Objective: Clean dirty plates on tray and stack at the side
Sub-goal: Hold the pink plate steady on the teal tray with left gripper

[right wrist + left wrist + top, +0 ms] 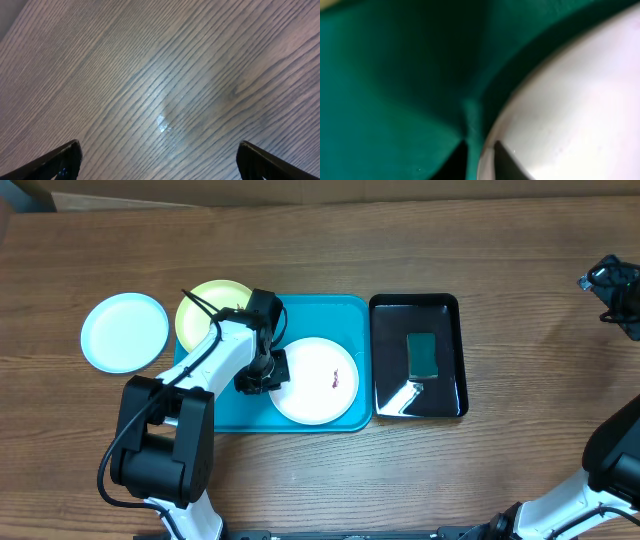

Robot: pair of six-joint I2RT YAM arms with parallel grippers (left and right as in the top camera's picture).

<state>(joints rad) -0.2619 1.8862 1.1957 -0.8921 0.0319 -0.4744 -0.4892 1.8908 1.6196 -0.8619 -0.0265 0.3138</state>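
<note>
The left tool (481,167) sits low at the left rim of the white plate (322,385), one finger either side of the edge; I cannot tell whether it pinches. That plate lies on the turquoise tray (330,308), near right. The yellow-green plate (205,305) sits at the tray's far left corner. The light blue plate (125,330) rests on the table (300,240), left of the tray. The right tool (159,152) hangs spread wide over bare wood, far right.

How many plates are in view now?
3: light blue plate on the table left of the tray; yellow-green plate at its far-left corner; white plate on it.
</note>
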